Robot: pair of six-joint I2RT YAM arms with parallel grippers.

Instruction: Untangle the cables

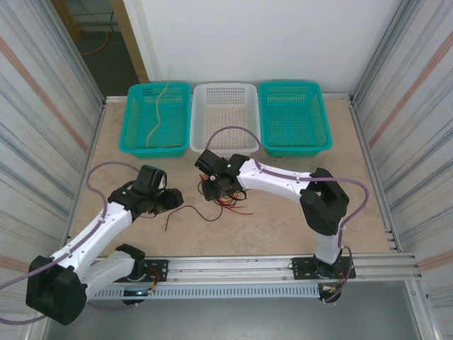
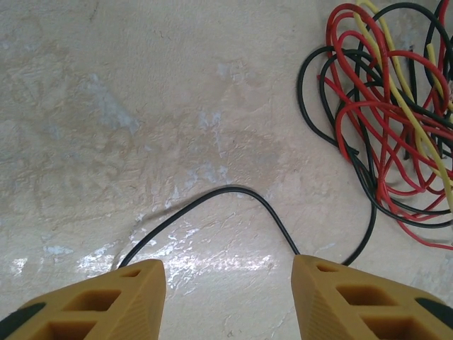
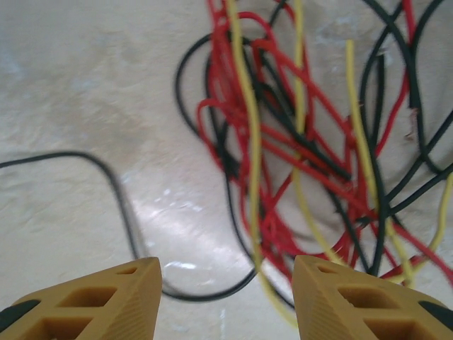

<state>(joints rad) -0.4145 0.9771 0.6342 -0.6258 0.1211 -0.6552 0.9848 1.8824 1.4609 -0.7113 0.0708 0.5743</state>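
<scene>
Both jaws parted: right over tangled cables, left beside them.

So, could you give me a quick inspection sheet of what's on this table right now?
Surface: mottled beige table, some glare.
Job's things: tangle of red, black and pale yellow cables mid-table; a black cable lying to its left; a pale yellow cable in the left teal basket.
Clutter: nothing seen.
Grippers: left gripper open over the black cable; right gripper open over the tangle.
Cables: a lavender-grey hose along each arm.
Surroundings: white basket and right teal basket at the back; corrugated walls on both sides.
</scene>
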